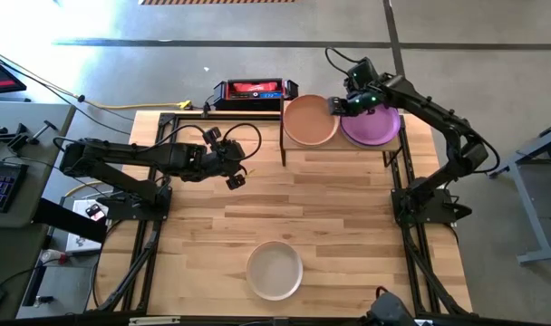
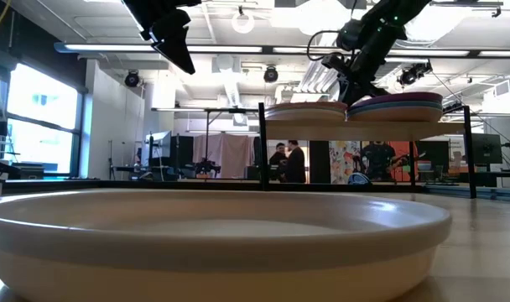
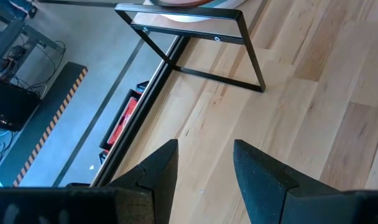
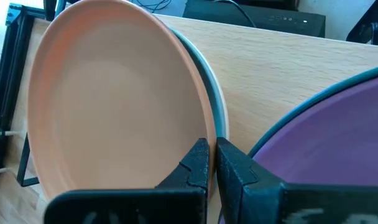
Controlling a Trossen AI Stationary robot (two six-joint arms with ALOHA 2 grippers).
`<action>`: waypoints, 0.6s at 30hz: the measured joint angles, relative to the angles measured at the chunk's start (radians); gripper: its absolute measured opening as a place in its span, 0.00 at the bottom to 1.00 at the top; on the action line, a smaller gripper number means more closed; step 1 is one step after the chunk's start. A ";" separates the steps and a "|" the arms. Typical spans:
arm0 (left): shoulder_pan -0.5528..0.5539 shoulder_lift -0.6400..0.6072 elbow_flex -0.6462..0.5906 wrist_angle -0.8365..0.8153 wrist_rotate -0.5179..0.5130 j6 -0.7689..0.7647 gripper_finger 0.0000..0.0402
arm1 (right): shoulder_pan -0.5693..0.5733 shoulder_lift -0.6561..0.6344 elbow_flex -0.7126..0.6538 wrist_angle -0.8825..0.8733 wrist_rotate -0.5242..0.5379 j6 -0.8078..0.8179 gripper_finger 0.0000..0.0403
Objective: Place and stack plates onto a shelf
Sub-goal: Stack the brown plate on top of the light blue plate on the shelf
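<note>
table: light wood tabletop [image 1: 348, 226], off-white plate [image 1: 275, 270] near front edge
shelf [image 1: 343, 148]: peach plate [image 1: 309, 120] stack beside purple plate [image 1: 373, 127] stack
room: people standing in the background [image 2: 288, 161]
right gripper [image 1: 337, 105]: fingers together, holds the peach plate's rim, between the stacks
left gripper [image 1: 236, 177]: fingers apart, empty, above table

A light-wood tabletop [image 1: 348, 226] on a dark frame carries a raised shelf [image 1: 341, 145] on thin black legs at its far edge, toward the right side. Two stacks of plates sit side by side on the shelf: one topped by a peach plate [image 1: 310, 120], with a pale rim [image 4: 219, 106] showing just beneath it, the other topped by a purple plate [image 1: 373, 125] over teal and blue-grey ones. A single off-white plate [image 1: 275, 270] lies directly on the tabletop near its front edge, well apart from the shelf.
</note>
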 joint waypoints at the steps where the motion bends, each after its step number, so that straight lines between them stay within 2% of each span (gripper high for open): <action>1: 0.000 0.000 0.000 0.000 0.000 0.000 0.35 | 0.000 0.000 0.000 0.000 0.000 0.000 0.00; 10: 0.000 0.000 0.000 0.000 0.000 0.000 0.35 | 0.000 0.000 0.000 0.006 -0.003 -0.019 0.00; 18: 0.000 0.000 0.000 0.000 0.000 0.000 0.35 | 0.001 0.000 0.000 0.008 -0.047 -0.017 0.00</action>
